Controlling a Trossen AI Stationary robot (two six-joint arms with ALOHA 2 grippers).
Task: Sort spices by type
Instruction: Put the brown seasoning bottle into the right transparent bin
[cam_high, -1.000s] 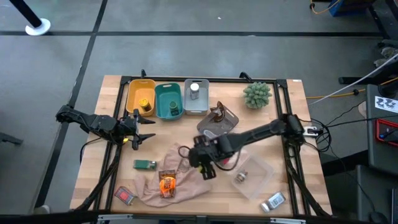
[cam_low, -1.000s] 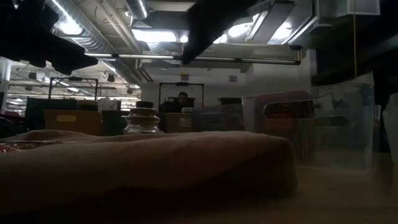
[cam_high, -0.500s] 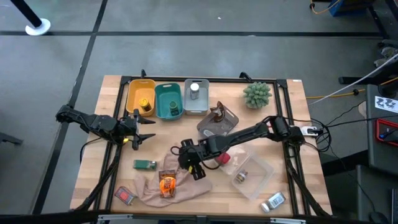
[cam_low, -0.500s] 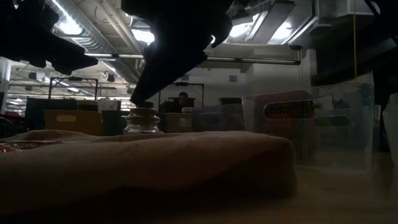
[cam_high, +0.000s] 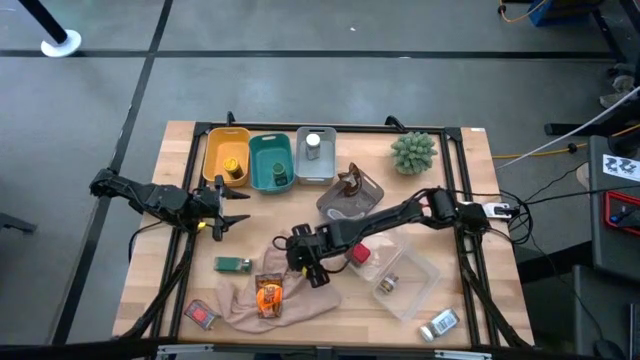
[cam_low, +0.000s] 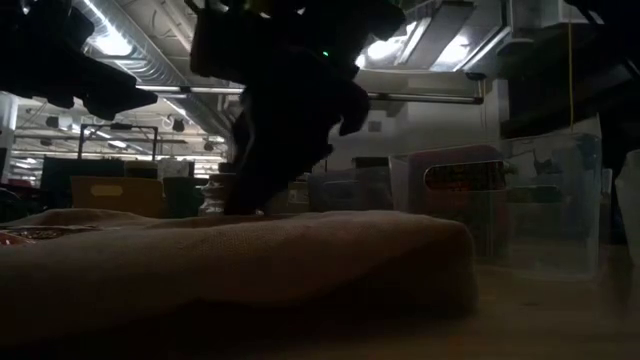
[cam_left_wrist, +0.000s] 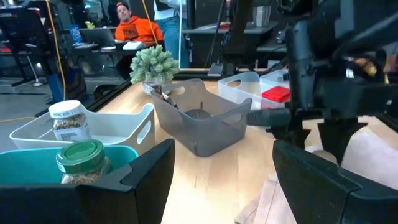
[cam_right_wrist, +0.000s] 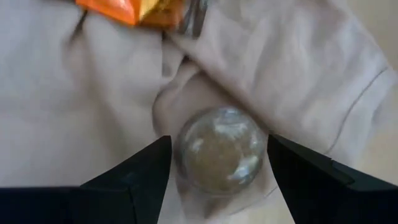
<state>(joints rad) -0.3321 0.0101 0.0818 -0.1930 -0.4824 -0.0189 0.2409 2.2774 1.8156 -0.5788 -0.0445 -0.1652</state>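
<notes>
A small clear jar (cam_right_wrist: 219, 149) stands on the crumpled beige cloth (cam_high: 290, 285) near the table's middle. My right gripper (cam_high: 306, 258) is open and points steeply down over it, one finger on either side of the jar with thin gaps showing. In the low view the right gripper (cam_low: 272, 160) is a dark shape hiding the jar. An orange sachet (cam_high: 269, 295) lies on the cloth, a green box (cam_high: 233, 264) left of it, a red packet (cam_high: 201, 314) at the near left. My left gripper (cam_high: 226, 210) waits open at the left.
Yellow (cam_high: 226, 155), teal (cam_high: 271, 163) and white (cam_high: 315, 156) bins stand along the far edge, each holding a spice. A dark grey bin (cam_high: 350, 195), a clear tray (cam_high: 408, 282) with a jar, a red packet (cam_high: 359, 254), a silver item (cam_high: 438, 324) and the plant ball (cam_high: 413, 152) are on the right.
My right gripper has gone toward the table's left edge and down onto the cloth, coming down around the jar, and has stayed open. In the low view it now stands in front of the jar.
</notes>
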